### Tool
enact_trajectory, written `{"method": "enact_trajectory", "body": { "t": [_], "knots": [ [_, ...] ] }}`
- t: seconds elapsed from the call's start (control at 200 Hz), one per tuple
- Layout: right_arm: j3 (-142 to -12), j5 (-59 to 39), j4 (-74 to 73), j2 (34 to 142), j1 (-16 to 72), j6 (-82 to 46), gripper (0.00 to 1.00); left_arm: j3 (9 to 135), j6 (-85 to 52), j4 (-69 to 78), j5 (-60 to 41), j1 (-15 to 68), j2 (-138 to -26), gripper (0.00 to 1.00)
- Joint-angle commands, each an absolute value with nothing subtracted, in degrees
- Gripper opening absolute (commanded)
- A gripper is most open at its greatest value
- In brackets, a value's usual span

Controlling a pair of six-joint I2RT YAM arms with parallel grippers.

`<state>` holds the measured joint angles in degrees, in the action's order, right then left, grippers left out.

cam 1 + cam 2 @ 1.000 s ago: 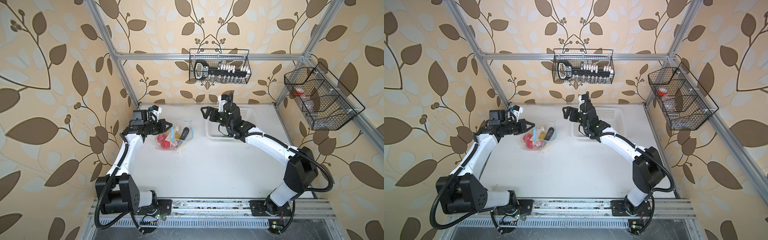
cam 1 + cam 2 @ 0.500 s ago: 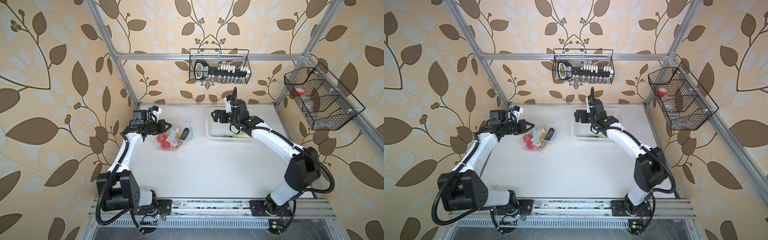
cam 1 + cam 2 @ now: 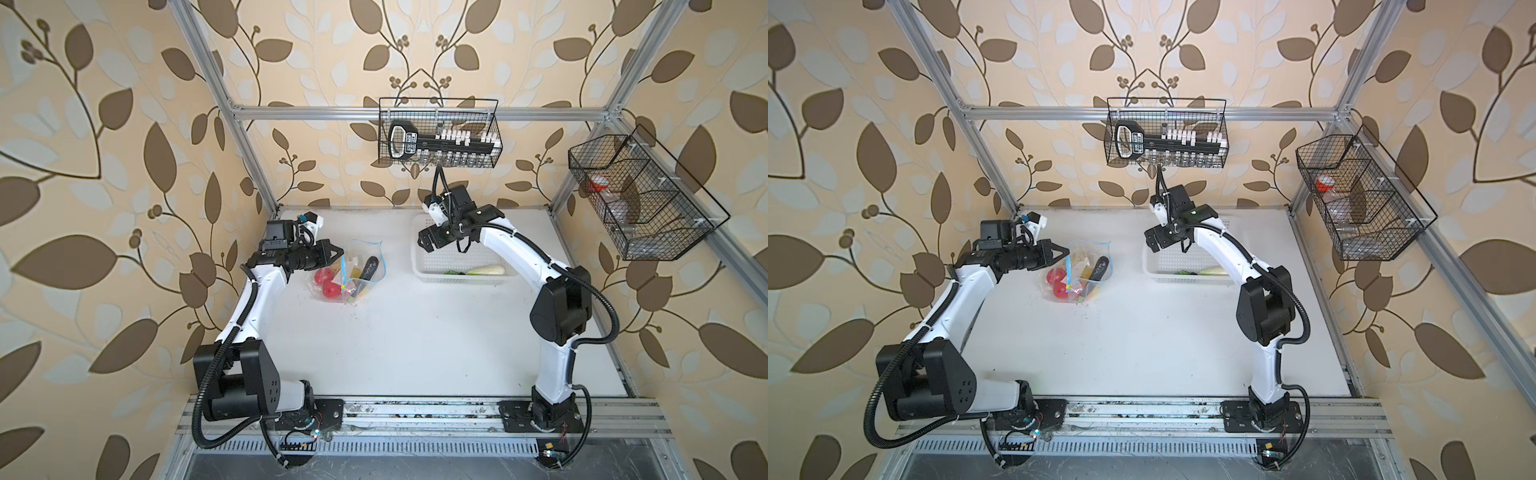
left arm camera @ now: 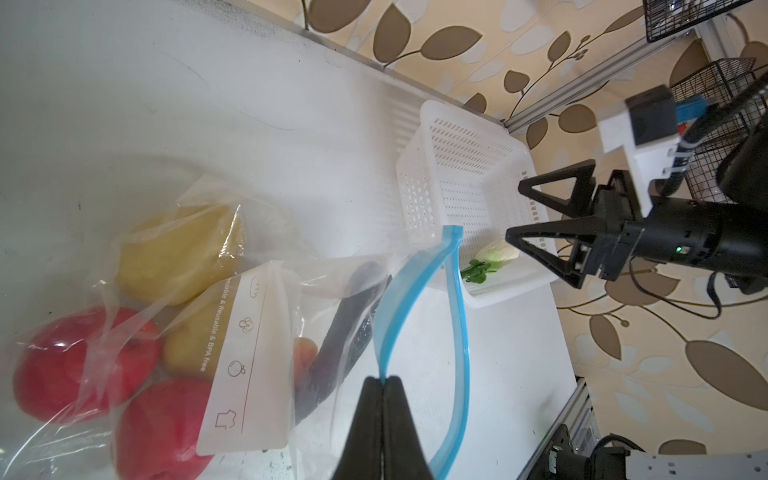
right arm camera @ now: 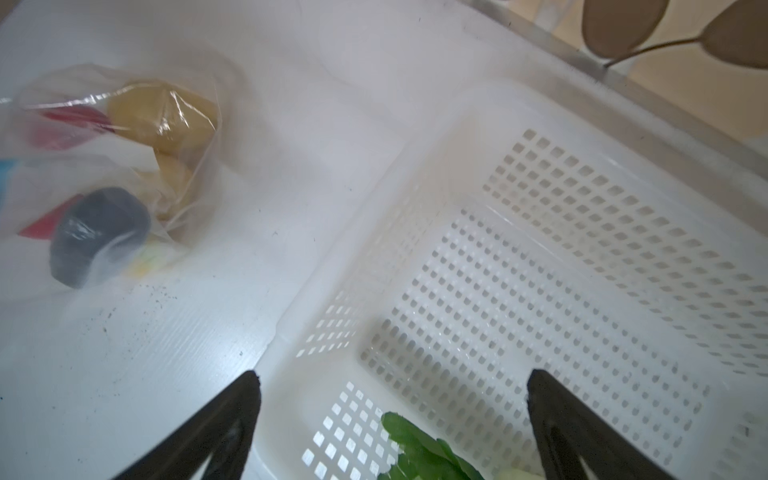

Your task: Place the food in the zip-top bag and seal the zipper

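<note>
The clear zip-top bag point(image 3: 360, 272) lies at the back left of the table, its mouth held up. My left gripper point(image 4: 384, 380) is shut on one side of the blue zipper point(image 4: 405, 299), and shows in both top views point(image 3: 338, 254) point(image 3: 1068, 252). Inside the bag are two red tomatoes point(image 4: 62, 361), yellow-brown potatoes point(image 4: 178, 253), a dark eggplant point(image 4: 349, 328) and a red-yellow fruit point(image 4: 305, 353). The white radish point(image 3: 486, 270) with green leaves point(image 5: 424, 449) lies in the white basket point(image 3: 461, 277). My right gripper point(image 5: 392, 378) hangs open over that basket's left end point(image 3: 428, 243), holding nothing.
The perforated basket point(image 5: 582, 249) stands just right of the bag near the back wall. A black wire basket point(image 3: 438, 137) hangs on the back rail and another one point(image 3: 636, 199) on the right rail. Dark specks dot the table by the bag.
My right arm has come down lower over the basket, its open gripper now tipped down toward the radish. The left gripper keeps its hold on the zipper.
</note>
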<state>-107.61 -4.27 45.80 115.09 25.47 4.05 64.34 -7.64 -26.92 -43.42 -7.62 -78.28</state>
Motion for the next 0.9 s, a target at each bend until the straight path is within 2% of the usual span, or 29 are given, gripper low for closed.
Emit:
{"method": "enact_trajectory", "body": {
  "t": [0.0,0.255,0.45,0.895],
  "knots": [
    [-109.3,-1.1,51.4,115.7,24.6,8.2,0.99,64.3,-6.4,-26.8,-44.2,-8.4,-77.1,0.0],
    [-103.3,5.3,49.5,114.6,23.3,6.2,0.92,64.2,-6.5,-26.6,-44.1,-8.5,-76.4,0.0],
    [-97.0,5.2,46.8,112.5,22.8,6.7,0.87,64.5,-6.8,-26.9,-44.3,-9.0,-75.8,0.0],
    [-98.7,0.7,54.2,115.0,20.2,9.4,0.77,64.3,-6.9,-26.6,-44.1,-9.7,-74.6,0.0]
  ]
}}
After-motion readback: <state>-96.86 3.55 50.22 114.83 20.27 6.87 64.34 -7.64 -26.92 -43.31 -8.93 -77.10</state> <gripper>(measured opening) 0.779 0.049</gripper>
